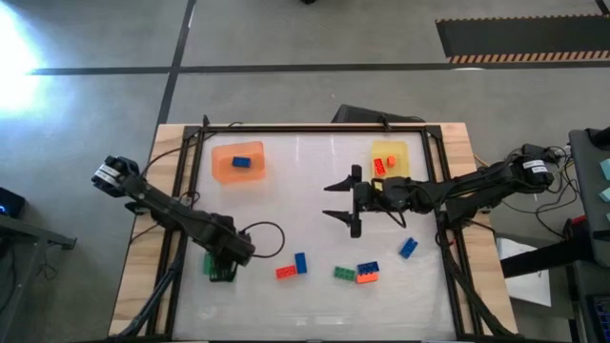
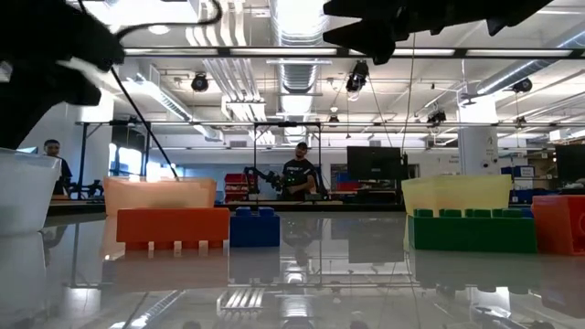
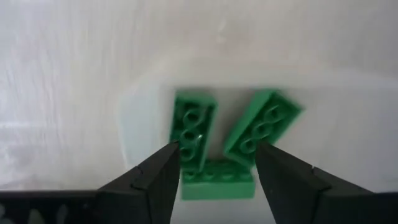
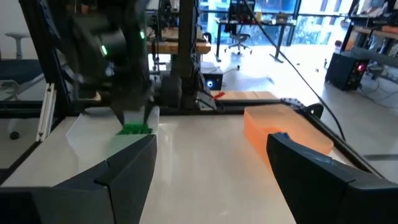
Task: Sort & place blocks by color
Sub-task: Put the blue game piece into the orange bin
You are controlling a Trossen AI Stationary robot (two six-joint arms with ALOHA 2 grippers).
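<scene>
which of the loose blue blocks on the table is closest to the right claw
The blue block touching the orange one, just below the right claw, toward the table's right side. The other two loose blue blocks lie farther off, one tilted, the other touching a red one.

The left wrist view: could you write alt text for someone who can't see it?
Three small green studded plastic bricks lie together in a clear plastic tray on a white table, seen from just above. The left claw hangs open over them, its two dark fingers either side of the lowest brick.
</scene>
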